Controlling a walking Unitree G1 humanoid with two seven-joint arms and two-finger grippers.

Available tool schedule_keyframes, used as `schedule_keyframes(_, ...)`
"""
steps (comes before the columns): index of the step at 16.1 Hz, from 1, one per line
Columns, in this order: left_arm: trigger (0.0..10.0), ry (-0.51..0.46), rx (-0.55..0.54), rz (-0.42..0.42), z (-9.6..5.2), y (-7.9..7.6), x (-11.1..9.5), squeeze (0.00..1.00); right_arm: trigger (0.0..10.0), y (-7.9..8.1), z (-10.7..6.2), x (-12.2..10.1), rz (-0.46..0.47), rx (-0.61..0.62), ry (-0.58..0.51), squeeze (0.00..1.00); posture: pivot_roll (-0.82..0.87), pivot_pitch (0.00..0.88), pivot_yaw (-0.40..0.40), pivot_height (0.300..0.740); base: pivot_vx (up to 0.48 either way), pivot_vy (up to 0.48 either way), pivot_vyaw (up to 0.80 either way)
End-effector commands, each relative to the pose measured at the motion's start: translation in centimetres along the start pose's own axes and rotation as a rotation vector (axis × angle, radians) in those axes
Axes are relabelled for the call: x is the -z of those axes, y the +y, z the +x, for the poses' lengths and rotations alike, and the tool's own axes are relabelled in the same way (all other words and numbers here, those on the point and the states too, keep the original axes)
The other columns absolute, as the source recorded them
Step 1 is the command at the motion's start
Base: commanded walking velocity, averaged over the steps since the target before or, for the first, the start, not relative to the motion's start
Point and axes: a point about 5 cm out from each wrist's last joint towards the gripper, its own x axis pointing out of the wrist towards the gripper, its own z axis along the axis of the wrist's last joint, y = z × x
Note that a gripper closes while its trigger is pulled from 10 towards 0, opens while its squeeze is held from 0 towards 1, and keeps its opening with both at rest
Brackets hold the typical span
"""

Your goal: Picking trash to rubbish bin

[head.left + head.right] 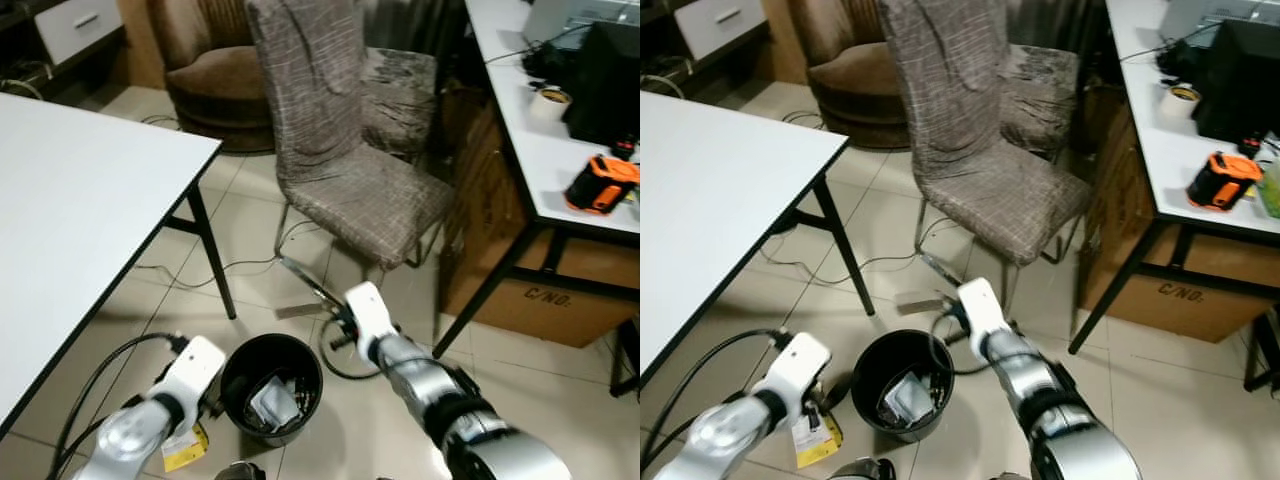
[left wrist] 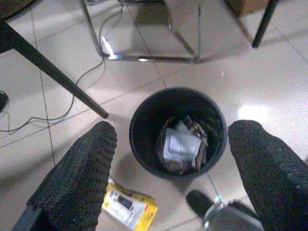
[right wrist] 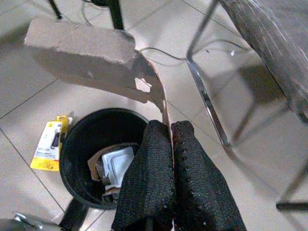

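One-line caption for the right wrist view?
Right tool pinches a torn cardboard piece above the black bin.

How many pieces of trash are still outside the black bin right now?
2. A torn cardboard piece is pinched in the right gripper above the bin. A yellow packet lies on the floor beside the bin, near the left gripper. Others may be hidden.

Tiled floor (image 1: 250, 240) (glossy), covered chair (image 1: 340, 140)
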Motion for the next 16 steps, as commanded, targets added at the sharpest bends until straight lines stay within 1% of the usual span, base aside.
schedule_keyframes(1,10.0,0.004,0.037,0.024,-1.2,-0.3,-0.3,0.00,10.0,0.4,0.3,-0.2,-0.018,-0.032,0.029,0.00,0.12,0.156,-0.052,0.740,0.000,0.000,0.00)
schedule_keyframes(2,10.0,0.007,0.045,0.027,-1.6,-0.3,-0.4,0.00,10.0,0.7,0.4,-0.6,-0.030,-0.045,0.029,0.00,0.12,0.156,-0.052,0.740,0.000,0.000,0.00)
schedule_keyframes(3,10.0,0.019,0.058,0.040,-2.7,-0.3,-0.4,0.00,10.0,1.1,0.7,-1.5,-0.057,-0.066,0.021,0.00,0.14,0.168,-0.053,0.740,0.000,0.000,0.00)
schedule_keyframes(5,10.0,0.032,0.062,0.040,-3.4,-0.4,-0.4,0.00,10.0,1.3,1.0,-2.4,-0.064,-0.082,0.007,0.00,0.15,0.172,-0.056,0.740,0.000,0.000,0.00)
schedule_keyframes(7,10.0,0.044,0.068,0.043,-3.7,-0.5,-0.3,0.00,10.0,1.8,1.2,-3.3,-0.069,-0.110,-0.028,0.00,0.15,0.179,-0.056,0.740,0.000,0.000,0.00)
schedule_keyframes(10,10.0,0.059,0.071,0.044,-4.1,-0.4,-0.5,0.00,10.0,2.3,1.3,-4.3,-0.025,-0.147,-0.076,0.00,0.16,0.181,-0.054,0.740,0.000,0.000,0.00)
schedule_keyframes(11,10.0,0.059,0.067,0.046,-4.2,-0.3,-0.9,0.00,10.0,2.5,1.4,-5.1,0.067,-0.176,-0.127,1.00,0.16,0.180,-0.054,0.740,0.000,0.000,0.00)
schedule_keyframes(14,10.0,0.059,0.066,0.043,-4.2,-0.4,-1.1,0.00,10.0,3.0,1.3,-5.3,0.091,-0.225,-0.144,1.00,0.17,0.175,-0.054,0.740,0.000,0.000,0.00)
schedule_keyframes(16,10.0,0.060,0.067,0.043,-4.2,-0.4,-1.2,0.00,10.0,3.1,1.3,-5.4,0.100,-0.233,-0.149,1.00,0.17,0.173,-0.054,0.740,0.000,0.000,0.00)
